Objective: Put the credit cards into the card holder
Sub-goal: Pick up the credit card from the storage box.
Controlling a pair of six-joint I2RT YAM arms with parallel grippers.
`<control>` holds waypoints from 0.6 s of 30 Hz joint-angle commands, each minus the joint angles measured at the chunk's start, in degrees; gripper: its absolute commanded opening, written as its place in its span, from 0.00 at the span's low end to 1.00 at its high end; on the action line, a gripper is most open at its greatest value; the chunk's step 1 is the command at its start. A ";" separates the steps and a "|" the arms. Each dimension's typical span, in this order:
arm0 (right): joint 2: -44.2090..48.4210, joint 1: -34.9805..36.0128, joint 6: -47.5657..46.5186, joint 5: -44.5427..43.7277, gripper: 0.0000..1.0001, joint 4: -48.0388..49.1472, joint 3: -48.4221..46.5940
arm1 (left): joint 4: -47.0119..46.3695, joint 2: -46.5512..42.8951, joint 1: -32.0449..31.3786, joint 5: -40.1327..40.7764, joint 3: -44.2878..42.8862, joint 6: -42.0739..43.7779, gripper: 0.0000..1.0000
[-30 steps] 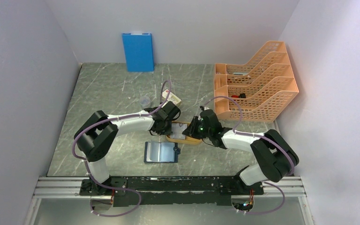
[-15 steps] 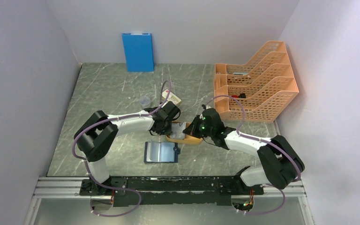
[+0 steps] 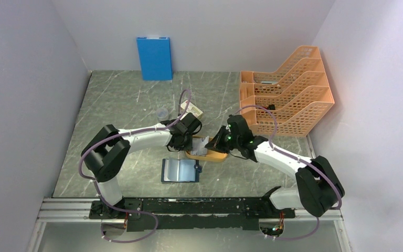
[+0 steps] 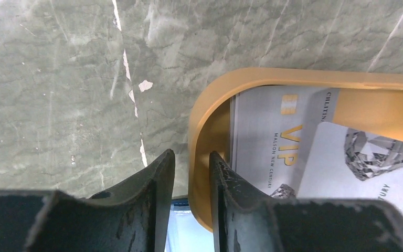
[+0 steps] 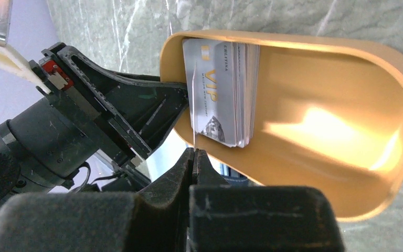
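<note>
One credit card [image 5: 194, 121] is pinched edge-on in the right gripper [image 5: 194, 153], whose fingers are pressed fully together on the card's near end. In the right wrist view it shows only as a thin pale line, with its long axis running from the fingertips toward 12 o'clock. Just past it, toward 1 o'clock, the stack of credit cards [image 5: 223, 94] sits at the 9 o'clock end of the orange oval tray [image 5: 315, 43]. A VIP face is showing, and its long axis also runs roughly 12 to 6.

The left gripper [image 4: 191, 155] stands narrow, astride the tray's rim at that same end. I cannot tell whether it actually pinches the rim.

In the overhead view the card holder [image 3: 180, 170] lies open and flat on the marble tabletop [image 3: 131, 100], lighter blue inside facing up. It is just beside the tray's near rim, with its long axis running 9 to 3. It lies at about 7 o'clock from the right gripper and 6 o'clock from the left, so the left gripper is the nearer one, but the right has the card.

The coming move probably turns on carrying the card toward 7 o'clock and swinging its long axis to match the holder's. The pocket mouths are too small to make out.
</note>
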State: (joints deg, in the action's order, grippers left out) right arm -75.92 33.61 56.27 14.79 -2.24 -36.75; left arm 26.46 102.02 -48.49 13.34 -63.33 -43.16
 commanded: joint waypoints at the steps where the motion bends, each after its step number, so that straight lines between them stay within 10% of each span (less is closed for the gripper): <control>1: 3.09 -1.59 4.95 2.35 0.00 -5.17 -1.78 | 1.81 -2.99 -0.36 1.96 -2.87 -0.61 0.38; 12: 15.53 -5.65 10.55 8.19 0.00 -15.93 -7.35 | 12.34 -11.97 -0.35 6.27 -11.11 -0.68 0.59; 18: 20.68 -5.13 -0.99 9.24 0.00 -19.21 -9.27 | 14.12 -27.22 -0.36 6.61 -3.28 0.16 0.64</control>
State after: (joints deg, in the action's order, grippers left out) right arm -57.95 28.45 63.07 21.89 -16.69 -44.73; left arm 37.26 83.99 -48.49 18.41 -71.94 -43.57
